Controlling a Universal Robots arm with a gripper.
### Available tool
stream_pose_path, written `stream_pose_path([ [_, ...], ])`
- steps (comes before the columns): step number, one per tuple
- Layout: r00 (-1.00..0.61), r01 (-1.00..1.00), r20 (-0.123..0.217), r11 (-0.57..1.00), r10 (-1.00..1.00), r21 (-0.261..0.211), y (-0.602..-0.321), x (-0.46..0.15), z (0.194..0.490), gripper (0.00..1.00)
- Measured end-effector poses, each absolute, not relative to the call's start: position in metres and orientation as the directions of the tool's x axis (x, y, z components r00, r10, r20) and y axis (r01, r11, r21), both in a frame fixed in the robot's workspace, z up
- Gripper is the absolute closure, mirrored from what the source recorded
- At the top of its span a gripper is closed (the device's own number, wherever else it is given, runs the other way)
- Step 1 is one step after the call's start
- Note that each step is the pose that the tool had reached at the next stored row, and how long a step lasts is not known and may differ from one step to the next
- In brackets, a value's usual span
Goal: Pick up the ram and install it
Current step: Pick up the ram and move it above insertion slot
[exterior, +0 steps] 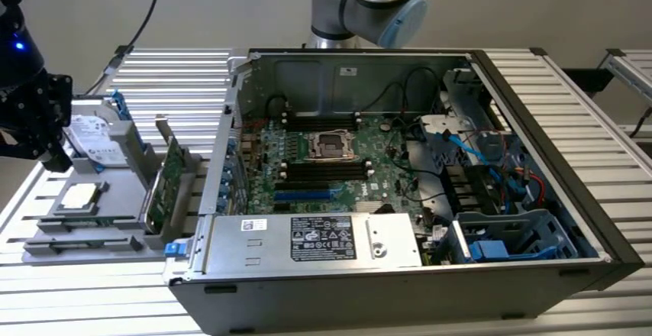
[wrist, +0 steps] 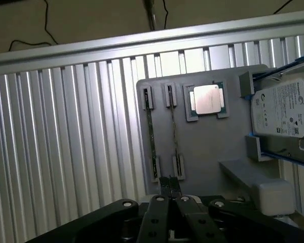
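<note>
Exterior view: my pincer [exterior: 49,156] hangs wrist-down over the grey tray [exterior: 76,240].

Wrist view: the fingers are pressed together, with nothing between them. The ram [wrist: 174,131] stands on edge in the tray's slot. I judge it light, stiff and fragile, best pinched mid-length along its top edge.

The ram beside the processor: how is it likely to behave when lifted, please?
The ram looks thin and board-like, so probably stiff and light. Standing on edge in end slots of the grey tray, it may tip if nudged sideways.
</note>
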State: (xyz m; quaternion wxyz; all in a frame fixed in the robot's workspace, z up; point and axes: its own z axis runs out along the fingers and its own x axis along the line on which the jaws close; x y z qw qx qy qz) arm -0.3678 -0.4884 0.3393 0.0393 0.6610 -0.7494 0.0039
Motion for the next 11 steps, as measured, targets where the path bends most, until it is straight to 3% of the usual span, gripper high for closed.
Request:
stream_pose_path([
  [3,-0.123,-0.991,0.064,0.126,-0.99,0.046,-0.4885,-0.3678,0.3393,0.83],
  [5,-0.123,-0.991,0.064,0.126,-0.99,0.046,-0.4885,-0.3679,0.3393,0.71],
  [7,-0.123,-0.991,0.064,0.126,-0.99,0.046,-0.4885,-0.3688,0.3392,0.71],
  [8,-0.123,-0.991,0.064,0.126,-0.99,0.046,-0.4888,-0.3701,0.339,0.64],
  [11,-0.115,-0.992,0.064,0.118,-0.991,0.046,-0.4915,-0.3717,0.336,0.64],
])
